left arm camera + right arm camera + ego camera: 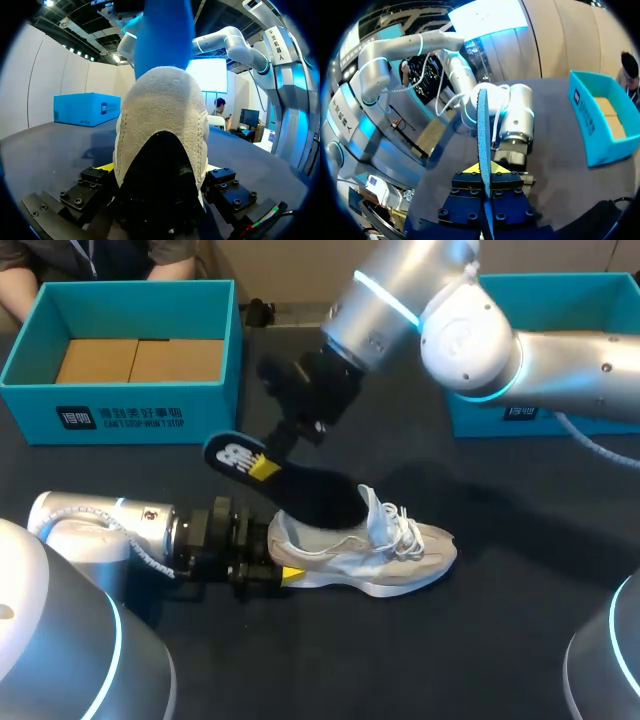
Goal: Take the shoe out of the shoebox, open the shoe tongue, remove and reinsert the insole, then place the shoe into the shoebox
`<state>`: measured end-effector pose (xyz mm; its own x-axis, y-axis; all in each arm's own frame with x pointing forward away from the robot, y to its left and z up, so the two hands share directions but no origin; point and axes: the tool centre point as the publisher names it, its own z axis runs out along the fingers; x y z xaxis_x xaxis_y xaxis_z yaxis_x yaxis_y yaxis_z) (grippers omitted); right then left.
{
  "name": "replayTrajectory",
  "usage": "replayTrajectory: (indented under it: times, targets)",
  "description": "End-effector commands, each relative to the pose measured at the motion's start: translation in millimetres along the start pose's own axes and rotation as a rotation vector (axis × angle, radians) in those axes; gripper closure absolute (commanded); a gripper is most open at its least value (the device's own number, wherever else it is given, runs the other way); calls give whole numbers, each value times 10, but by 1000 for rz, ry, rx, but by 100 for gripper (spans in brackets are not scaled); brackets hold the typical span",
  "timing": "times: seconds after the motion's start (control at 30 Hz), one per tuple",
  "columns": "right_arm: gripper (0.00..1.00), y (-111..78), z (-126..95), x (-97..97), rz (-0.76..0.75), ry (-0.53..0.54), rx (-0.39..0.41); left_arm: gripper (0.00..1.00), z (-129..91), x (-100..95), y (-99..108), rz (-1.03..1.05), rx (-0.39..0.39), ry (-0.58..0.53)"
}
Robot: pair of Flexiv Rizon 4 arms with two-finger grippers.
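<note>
**Insole Out of the Shoe, Both Tools Clamped**

The shoe [385,550], a pale trainer with white laces, stood on its sole on the dark worktop [480,650], near the front and well apart from the shoebox [120,415]. Its toe pointed away from the left arm.

The left tool [280,567] lay low along the worktop and had closed on the shoe's heel. In the left wrist view the heel filled the gap between the two fingers, and a yellow tip showed just beside it on one side.

The right arm reached across from the right and past the middle. The right tool [268,462] was pinched tight on the insole [300,485] near its heel end. In the right wrist view the insole stood edge-on between the two yellow tips, blue on its underside. Its dark top face carried a white mark at the raised heel end. It sloped down from there, and its front end hung above the shoe's opening, just behind the laces.

The shoebox, teal and open with a cardboard floor, stood at the far left of the worktop. A second teal box [570,415] stood at the far right, behind the right arm.
</note>
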<state>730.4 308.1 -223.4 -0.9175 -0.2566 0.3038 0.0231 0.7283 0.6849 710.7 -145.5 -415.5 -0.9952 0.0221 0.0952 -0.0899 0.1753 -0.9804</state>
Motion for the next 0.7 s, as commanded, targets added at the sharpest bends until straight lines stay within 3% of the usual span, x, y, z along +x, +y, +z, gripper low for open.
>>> replayTrajectory:
  times: [0.03,0.1,0.63,0.7]
  targets:
    - [100,119,-341,195,-16,-37,-36,100,7,5,-5,0,-1,-2]
    - [100,133,-494,279,-7,-55,-107,100,7,5,-5,0,-1,-2]
    - [100,133,-494,279,-7,-55,-107,100,7,5,-5,0,-1,-2]
    - [100,189,-620,377,-31,-87,-176,100,7,5,-5,0,-1,-2]
